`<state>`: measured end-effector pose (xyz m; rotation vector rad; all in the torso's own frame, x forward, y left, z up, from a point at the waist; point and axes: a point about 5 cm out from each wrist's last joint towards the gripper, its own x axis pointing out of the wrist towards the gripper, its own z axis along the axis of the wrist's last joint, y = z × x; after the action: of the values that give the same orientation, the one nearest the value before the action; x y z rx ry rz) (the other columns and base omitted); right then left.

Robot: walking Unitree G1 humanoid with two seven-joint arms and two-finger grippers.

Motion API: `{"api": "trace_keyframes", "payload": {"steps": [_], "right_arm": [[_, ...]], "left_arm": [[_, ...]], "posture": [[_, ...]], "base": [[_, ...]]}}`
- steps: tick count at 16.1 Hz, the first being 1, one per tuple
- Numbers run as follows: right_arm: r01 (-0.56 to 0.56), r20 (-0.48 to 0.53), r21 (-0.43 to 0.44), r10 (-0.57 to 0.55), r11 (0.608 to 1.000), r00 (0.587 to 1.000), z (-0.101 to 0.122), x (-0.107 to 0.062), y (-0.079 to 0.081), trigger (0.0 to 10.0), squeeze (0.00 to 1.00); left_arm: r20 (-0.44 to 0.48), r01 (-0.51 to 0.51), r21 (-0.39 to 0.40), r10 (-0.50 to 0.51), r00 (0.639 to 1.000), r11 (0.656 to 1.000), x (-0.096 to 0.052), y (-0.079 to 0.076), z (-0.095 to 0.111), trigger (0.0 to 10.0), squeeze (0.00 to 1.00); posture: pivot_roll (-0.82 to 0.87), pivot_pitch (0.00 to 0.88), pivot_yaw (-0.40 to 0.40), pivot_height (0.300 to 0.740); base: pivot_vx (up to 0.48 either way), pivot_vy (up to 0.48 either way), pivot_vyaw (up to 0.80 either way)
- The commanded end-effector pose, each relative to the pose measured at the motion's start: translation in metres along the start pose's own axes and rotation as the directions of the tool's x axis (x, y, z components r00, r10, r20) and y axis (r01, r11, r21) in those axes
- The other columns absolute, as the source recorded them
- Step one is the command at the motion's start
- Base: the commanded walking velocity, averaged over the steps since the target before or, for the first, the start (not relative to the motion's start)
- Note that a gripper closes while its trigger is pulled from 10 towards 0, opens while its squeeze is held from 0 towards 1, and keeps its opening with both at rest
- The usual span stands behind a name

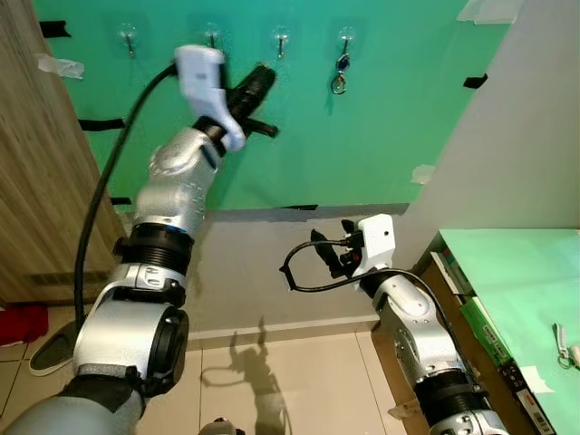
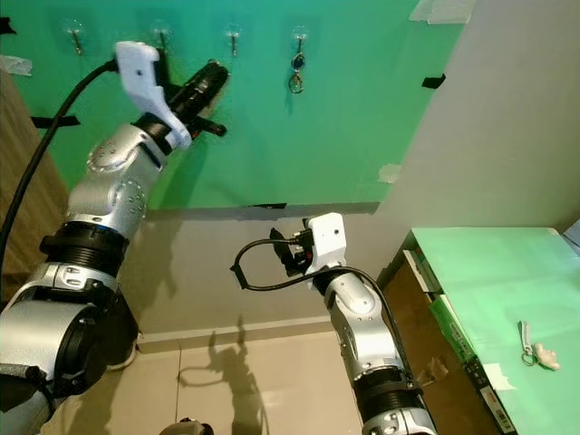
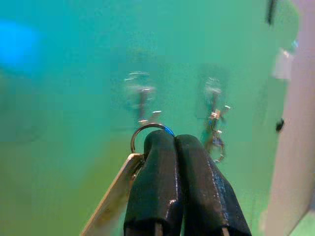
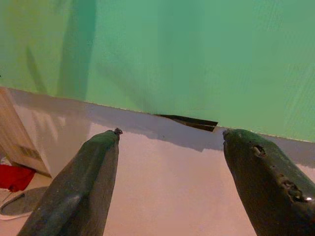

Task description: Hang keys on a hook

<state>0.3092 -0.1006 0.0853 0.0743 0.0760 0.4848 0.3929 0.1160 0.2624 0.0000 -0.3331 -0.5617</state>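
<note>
So the left gripper [image 1: 258, 89] is raised high against the green sheet [image 1: 381, 109] on the wall, just below the row of hooks. Its two fingers [image 3: 157, 182] are pressed tight together, and pinched between them is a set of keys [image 3: 147, 135]: in the left wrist view a silver ring with a bit of blue pokes out past the tips and a pale flat tag hangs off to one side. The ring sits just under a clear hook [image 3: 141, 93], close to it but not on it as far as I can tell, since that view is pretty blurry. One hook over towards the robot's right, another hook [image 1: 345, 36] already has a key bunch [image 1: 340, 77] dangling from it. The two hooks further left look bare. The right gripper [image 4: 167, 147] is held low in front of the grey strip of wall under the green sheet, fingers spread wide with nothing between them. Off to the robot's right there's a green-topped table [image 2: 471, 272] with one more small key set [image 2: 535, 349] lying on it near the edge, well apart from both grippers. On the floor by the wooden panel [image 1: 36, 181] at the left there's something red [image 1: 20, 323] and a shoe-like thing [image 1: 50, 349].
</note>
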Motion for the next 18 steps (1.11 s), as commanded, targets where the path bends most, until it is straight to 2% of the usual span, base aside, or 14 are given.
{"api": "trace_keyframes", "payload": {"steps": [1, 4, 7, 10, 12, 18], "right_arm": [[0.009, 0.011, -0.019, -0.009, 1.000, 1.000, 0.002, -0.003, -0.003, 10.0, 0.00], [0.003, 0.008, -0.025, -0.002, 1.000, 1.000, 0.001, -0.003, -0.002, 10.0, 0.00], [-0.003, 0.005, -0.026, 0.003, 1.000, 1.000, 0.000, -0.003, 0.000, 10.0, 0.00], [-0.008, 0.002, -0.025, 0.008, 1.000, 1.000, -0.001, -0.004, 0.001, 10.0, 0.00], [-0.011, 0.002, -0.025, 0.011, 1.000, 1.000, -0.001, -0.004, 0.002, 10.0, 0.00], [-0.013, 0.000, -0.024, 0.013, 1.000, 1.000, -0.002, -0.005, 0.002, 10.0, 0.00]], "left_arm": [[0.006, 0.041, 0.145, -0.043, 0.999, 0.989, 0.007, -0.011, 0.008, 10.0, 0.00], [0.026, 0.030, 0.356, -0.042, 0.999, 0.934, 0.011, -0.019, 0.009, 10.0, 0.00], [0.032, 0.002, 0.481, -0.020, 0.999, 0.877, 0.012, -0.018, 0.014, 10.0, 0.00], [0.011, -0.003, 0.523, -0.004, 1.000, 0.852, 0.013, -0.017, 0.010, 10.0, 0.00], [-0.018, -0.008, 0.531, 0.021, 1.000, 0.848, 0.015, -0.013, 0.006, 10.0, 0.00], [-0.044, -0.029, 0.588, 0.068, 0.997, 0.808, 0.025, -0.005, 0.014, 10.0, 0.00]], "posture": [[0.08, 0.000, -0.063, 0.740], [0.08, 0.000, -0.063, 0.740], [0.08, 0.000, -0.061, 0.740], [0.08, 0.000, -0.059, 0.740], [0.07, 0.000, -0.057, 0.740], [0.06, 0.000, -0.051, 0.740]], "base": [[0.000, 0.000, 0.00], [0.000, 0.000, 0.00], [0.000, 0.000, 0.00], [0.000, 0.000, 0.00], [0.000, 0.000, 0.00], [0.000, 0.000, 0.00]]}}
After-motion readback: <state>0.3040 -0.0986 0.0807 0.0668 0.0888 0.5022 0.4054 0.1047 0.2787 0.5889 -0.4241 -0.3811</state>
